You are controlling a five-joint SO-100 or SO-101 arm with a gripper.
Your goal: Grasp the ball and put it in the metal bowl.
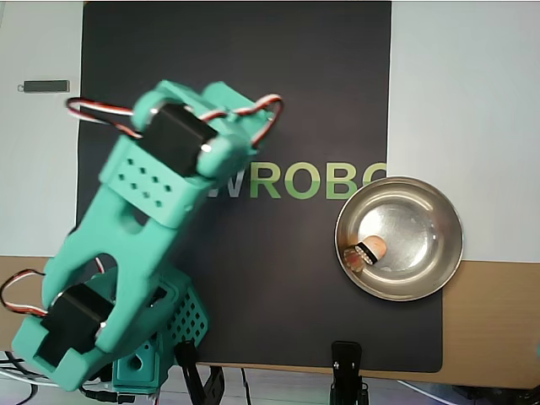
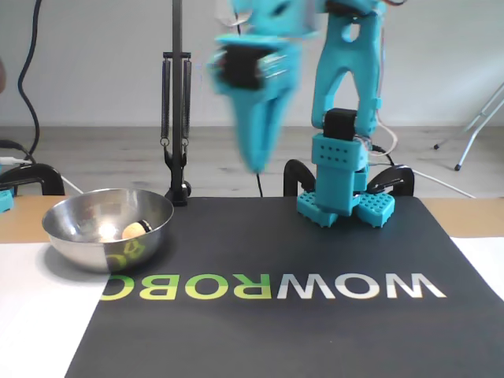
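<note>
In the fixed view my gripper (image 2: 256,161) is smeared by motion blur, so I cannot tell how its jaws stand. My arm (image 2: 346,79) is cut off by the top edge there. In the overhead view the arm hides the gripper and covers the first letters printed on the mat (image 1: 278,67).
</note>
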